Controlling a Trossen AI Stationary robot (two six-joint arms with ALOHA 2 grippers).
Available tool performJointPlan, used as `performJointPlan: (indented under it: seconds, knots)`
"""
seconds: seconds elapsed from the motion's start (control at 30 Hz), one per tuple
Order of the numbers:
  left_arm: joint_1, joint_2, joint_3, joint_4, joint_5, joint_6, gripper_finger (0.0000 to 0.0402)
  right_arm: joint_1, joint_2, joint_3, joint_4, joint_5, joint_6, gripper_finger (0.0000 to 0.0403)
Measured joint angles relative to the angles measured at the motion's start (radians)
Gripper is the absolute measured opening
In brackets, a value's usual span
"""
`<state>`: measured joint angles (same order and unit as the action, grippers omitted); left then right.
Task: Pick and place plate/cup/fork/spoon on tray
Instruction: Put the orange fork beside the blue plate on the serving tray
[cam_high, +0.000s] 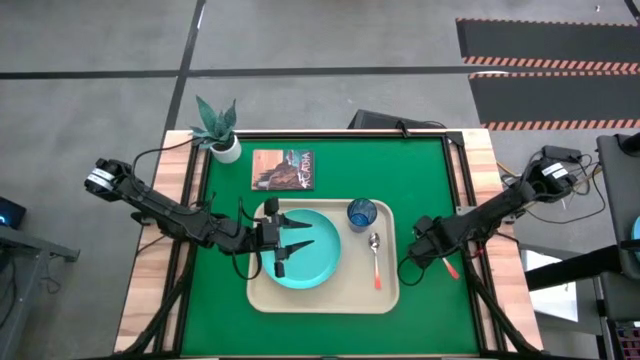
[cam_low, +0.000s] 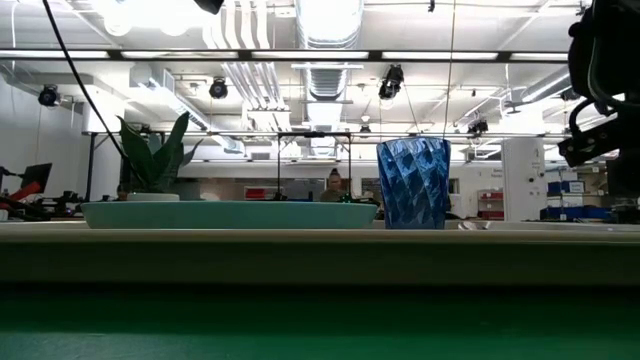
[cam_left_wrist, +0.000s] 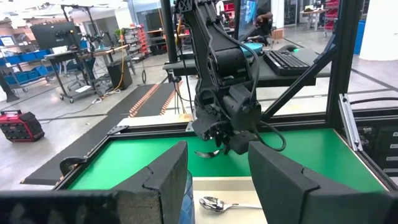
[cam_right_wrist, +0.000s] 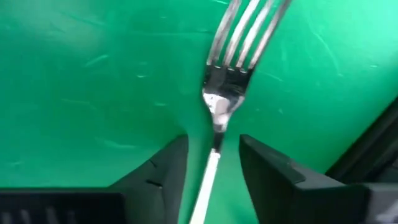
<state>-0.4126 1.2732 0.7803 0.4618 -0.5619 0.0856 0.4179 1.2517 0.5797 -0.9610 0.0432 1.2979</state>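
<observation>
The beige tray (cam_high: 325, 300) lies on the green mat. On it are the turquoise plate (cam_high: 318, 262), the dark blue cup (cam_high: 361, 213) and the spoon (cam_high: 376, 258). My left gripper (cam_high: 287, 243) is open and empty over the plate's left part. Its wrist view looks past the open fingers at the spoon (cam_left_wrist: 217, 203). My right gripper (cam_high: 428, 247) is just right of the tray, closing on the fork (cam_right_wrist: 225, 93). The plate (cam_low: 230, 213) and cup (cam_low: 413, 197) also show in the low view. My right gripper has the fork's slim silver shaft (cam_right_wrist: 211, 163), just behind the tines, between its two fingers. The fork lies across between the fingers, tines (cam_right_wrist: 245, 25) sticking out to one side. The red-orange handle (cam_high: 450, 267) sticks out behind. In the left wrist view the fork (cam_left_wrist: 208, 153) lies on the mat.
A white pot with a green plant (cam_high: 222, 135) stands at the mat's far left corner. A brown picture card (cam_high: 283, 169) lies beyond the tray. Bare green mat (cam_high: 420, 170) lies right of the tray and near the front edge.
</observation>
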Motion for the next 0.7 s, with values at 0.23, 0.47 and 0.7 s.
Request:
performJointPlan:
  seconds: [0.23,0.47,0.7]
  knots:
    - [0.0,0.0,0.0,0.0,0.0,0.0,0.0156,0.0,-0.002,0.0,0.042,-0.004,0.01,0.0051]
    - [0.0,0.0,0.0,0.0,0.0,0.0,0.0156,0.0,-0.009,0.022,0.008,0.01,0.0,0.0015]
    - [0.0,0.0,0.0,0.0,0.0,0.0,0.0156,0.003,-0.072,0.156,-0.213,0.055,-0.032,0.0014]
